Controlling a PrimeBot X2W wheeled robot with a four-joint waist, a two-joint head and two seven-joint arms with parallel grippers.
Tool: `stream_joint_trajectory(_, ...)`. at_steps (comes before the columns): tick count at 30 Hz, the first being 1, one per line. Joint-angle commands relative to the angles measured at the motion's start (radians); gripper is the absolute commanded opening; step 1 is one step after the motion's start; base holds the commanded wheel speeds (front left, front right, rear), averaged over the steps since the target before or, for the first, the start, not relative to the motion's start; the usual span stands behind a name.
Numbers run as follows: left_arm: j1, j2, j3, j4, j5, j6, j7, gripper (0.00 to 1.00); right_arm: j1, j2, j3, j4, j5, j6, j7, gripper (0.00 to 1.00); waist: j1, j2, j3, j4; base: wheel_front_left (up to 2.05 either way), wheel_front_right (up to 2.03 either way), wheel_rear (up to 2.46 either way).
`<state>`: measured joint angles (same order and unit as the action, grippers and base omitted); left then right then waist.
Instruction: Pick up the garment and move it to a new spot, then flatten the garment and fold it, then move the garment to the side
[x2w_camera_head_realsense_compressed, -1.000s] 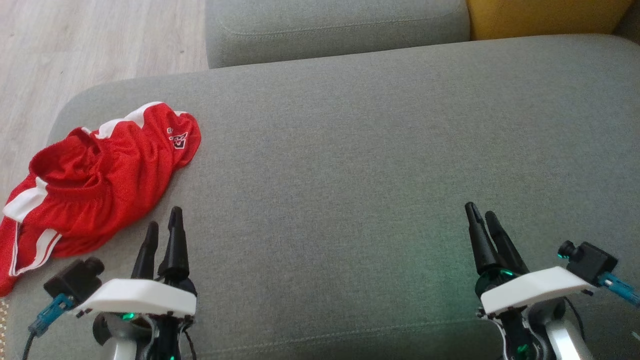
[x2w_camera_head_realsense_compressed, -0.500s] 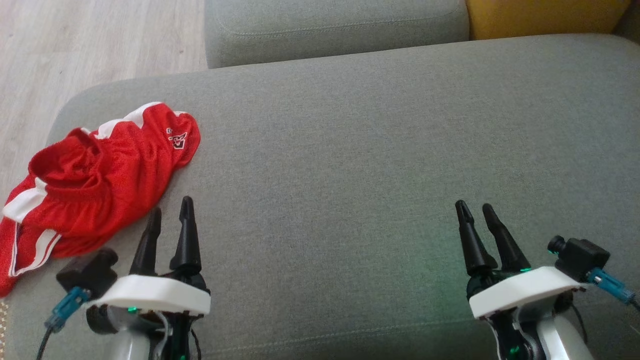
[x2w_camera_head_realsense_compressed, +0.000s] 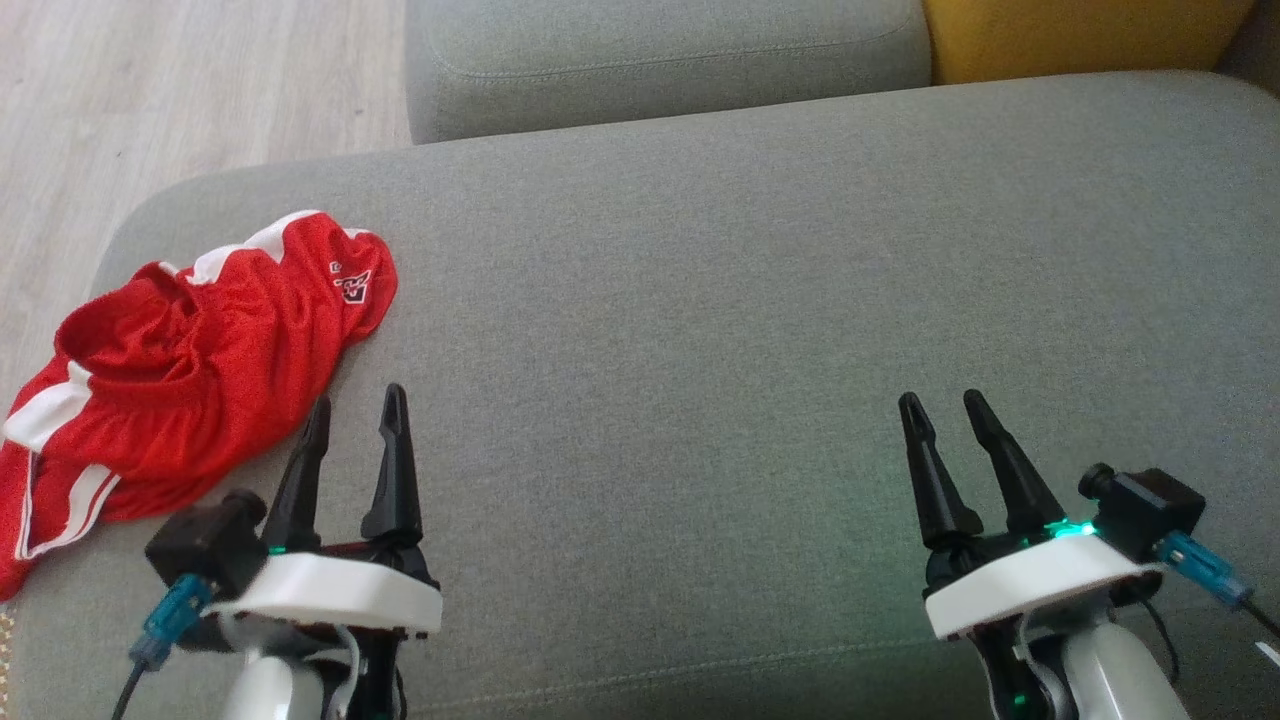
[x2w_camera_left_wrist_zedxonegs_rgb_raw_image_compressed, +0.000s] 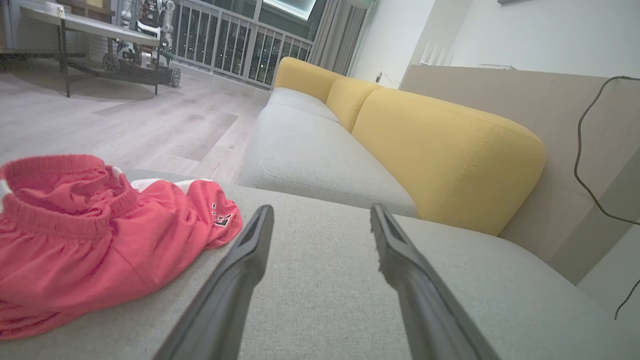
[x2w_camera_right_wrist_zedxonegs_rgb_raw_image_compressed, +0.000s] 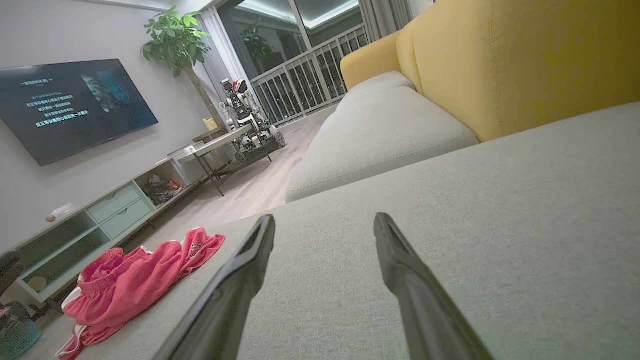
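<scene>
The garment is a pair of red shorts with white stripes, lying crumpled at the left end of the grey sofa cushion, one part hanging over the left edge. My left gripper hovers open just right of the shorts, near the front edge, with nothing between its fingers. In the left wrist view the garment lies left of the left gripper. My right gripper stands open and empty at the lower right, far from the shorts. The right wrist view shows the garment at lower left, beyond the right gripper.
A second grey seat cushion lies behind, with a yellow backrest at the upper right. Wooden floor runs past the sofa's left end. A low TV cabinet and another robot stand across the room.
Both grippers have risen a little over the cushion, the left one drifting slightly right. Their fingers are still spread wide apart. The garment has not moved.
</scene>
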<state>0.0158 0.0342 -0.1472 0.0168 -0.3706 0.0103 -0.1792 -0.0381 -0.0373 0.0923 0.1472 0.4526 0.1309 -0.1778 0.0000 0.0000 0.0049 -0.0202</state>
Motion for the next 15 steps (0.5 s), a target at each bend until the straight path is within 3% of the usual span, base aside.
stream_joint_trajectory(1, -0.043, 0.013, 0.021, -0.047, 0.029, 0.006, -0.015, 1.0, -0.059, -0.01, 0.023, -0.044, -0.027, 0.0, -0.016, 1.0, 0.0, 0.0, -0.001, 0.0, 0.0, 0.0, 0.0)
stream_joint_trajectory(15, -0.029, 0.015, 0.01, -0.061, 0.188, -0.004, -0.056, 1.0, -0.065, -0.012, 0.043, -0.064, -0.203, 0.0, -0.057, 1.0, 0.0, 0.0, -0.009, -0.013, 0.0, 0.0, 0.0)
